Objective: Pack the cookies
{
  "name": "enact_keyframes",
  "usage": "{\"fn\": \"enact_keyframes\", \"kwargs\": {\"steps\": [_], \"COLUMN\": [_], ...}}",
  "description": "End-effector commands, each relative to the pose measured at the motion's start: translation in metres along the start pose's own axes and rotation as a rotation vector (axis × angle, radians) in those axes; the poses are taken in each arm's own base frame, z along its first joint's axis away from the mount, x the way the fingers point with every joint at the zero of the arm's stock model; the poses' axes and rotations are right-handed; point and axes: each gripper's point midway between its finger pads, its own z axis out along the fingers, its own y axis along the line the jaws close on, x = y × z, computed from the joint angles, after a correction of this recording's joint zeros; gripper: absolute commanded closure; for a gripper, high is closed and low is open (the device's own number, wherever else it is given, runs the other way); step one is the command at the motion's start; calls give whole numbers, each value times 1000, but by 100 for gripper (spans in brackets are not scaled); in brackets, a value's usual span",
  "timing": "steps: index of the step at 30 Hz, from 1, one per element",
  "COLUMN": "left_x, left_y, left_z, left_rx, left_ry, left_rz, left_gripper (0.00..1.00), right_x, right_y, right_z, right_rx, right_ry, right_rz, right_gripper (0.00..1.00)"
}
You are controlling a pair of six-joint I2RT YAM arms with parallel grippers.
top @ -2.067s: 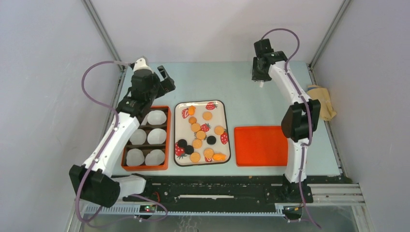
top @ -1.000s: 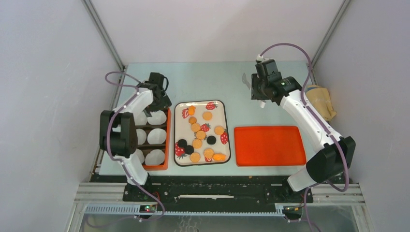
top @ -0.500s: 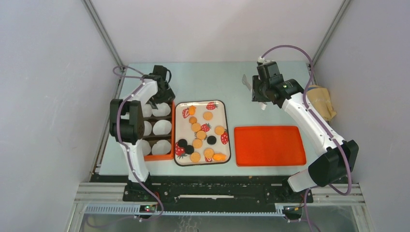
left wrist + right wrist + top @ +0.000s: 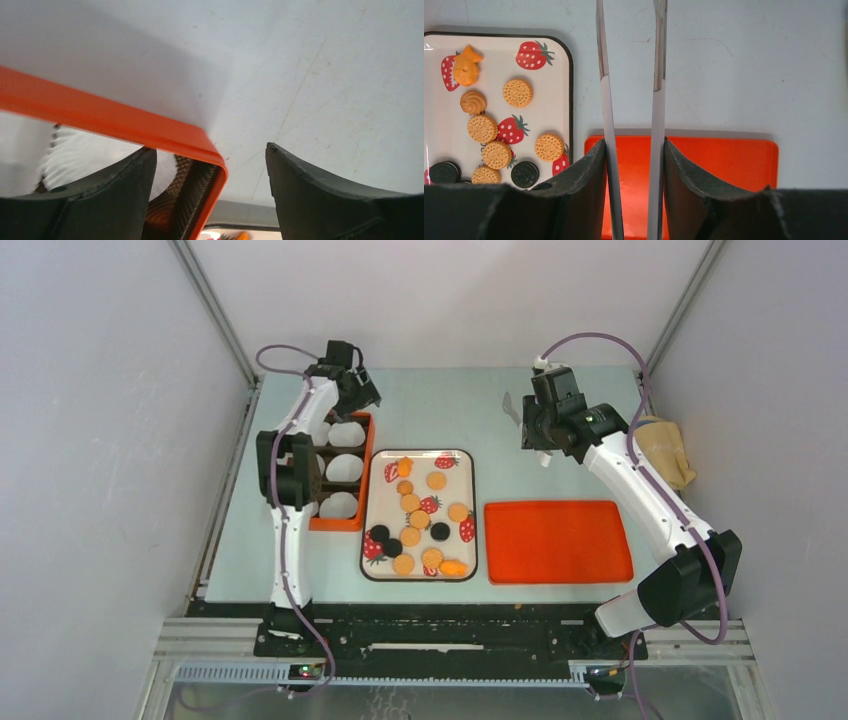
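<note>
13 cookies [image 4: 436, 480] can be counted in the top view, 10 golden-orange and 3 black [image 4: 440, 531], all lying loose on 1 white tray [image 4: 447, 494] printed with red strawberries at the middle of the table [image 4: 450, 405]. 1 orange box [image 4: 365, 470] is set just left of the tray; 6 white paper cups [image 4: 343, 468] are seen in it, and its left side is partly hidden by the arm. 1 flat orange lid [image 4: 558, 540] is laid just right of the tray, and 1 beige cloth [image 4: 665, 450] is seen at the table's right edge. The left arm is stretched far forward and bent back down at the wrist, so that the left gripper [image 4: 210, 150] is held over the far right corner of the box. Its jaws are spread wide, 1 finger inside the box beside a cup and 1 outside over bare table, with the rim between them and not clamped. The right arm is reached forward over the far side of the table, and the right gripper [image 4: 634, 145] is pointed down and closed on 1 pair of metal tweezers [image 4: 605, 75]. The 2 thin blades are parted, and nothing is held between them.
</note>
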Motion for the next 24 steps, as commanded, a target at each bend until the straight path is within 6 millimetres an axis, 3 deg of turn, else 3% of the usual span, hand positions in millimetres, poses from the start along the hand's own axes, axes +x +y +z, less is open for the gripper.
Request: {"fn": "enact_keyframes", "kwargs": {"steps": [1, 5, 8, 12, 13, 15, 18, 21, 24], "left_x": [-11, -8, -13, -22, -30, -32, -35, -20, 11], "left_y": [-52, -96, -104, -93, -92, -80, -71, -63, -53], "left_z": [5, -1, -22, -68, -93, -115, -171, -207, -224], "left_rx": [238, 479, 475, 404, 402, 361, 353, 357, 345], "left_ry": [19, 50, -13, -146, -190, -238, -330, -361, -355], "left_rz": [30, 71, 143, 144, 130, 107, 93, 87, 76], "left_gripper": [16, 16, 16, 15, 15, 15, 14, 14, 14], "right_x": [-25, -19, -15, 3, 10, 25, 49, 75, 101], "right_y": [4, 12, 25, 53, 60, 75, 95, 110, 116], "right_z": [-13, -15, -22, -38, -41, -49, -60, -65, -62], "right_rx": [-14, -28, -50, -112, -128, -165, -213, -241, -236], "right_ry": [-102, -102, -125, -127, -119, -103, -79, -50, -13], "right_rz": [8, -17, -54, -128, -148, -194, -258, -310, -351], "right_gripper": [64, 65, 65, 65, 65, 65, 65, 64, 64]}}
